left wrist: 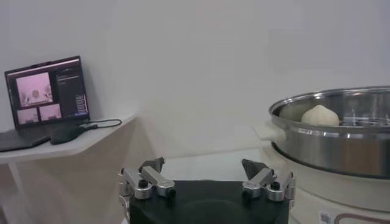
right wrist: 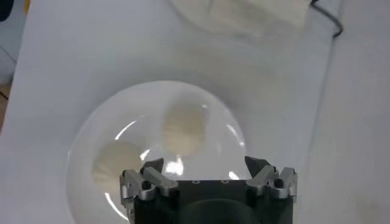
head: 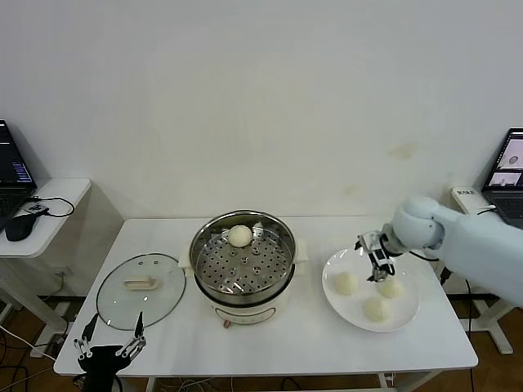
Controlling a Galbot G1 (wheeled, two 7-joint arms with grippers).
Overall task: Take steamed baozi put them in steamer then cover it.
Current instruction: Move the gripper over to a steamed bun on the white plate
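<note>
Head view: right gripper (head: pixel 379 260), fingers spread and empty, is seen over three pleated round baozi (head: pixel 347 282) on the glossy plate (head: pixel 409 314); left gripper (head: pixel 110 337), also spread empty, is parked low.

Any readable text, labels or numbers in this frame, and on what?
None can be read.
Laptop on the side desk: windows on its screen, text too small.
Steamer base: a small sticker and front markings, blurred.
White box at the far right: dark marks, illegible.
</note>
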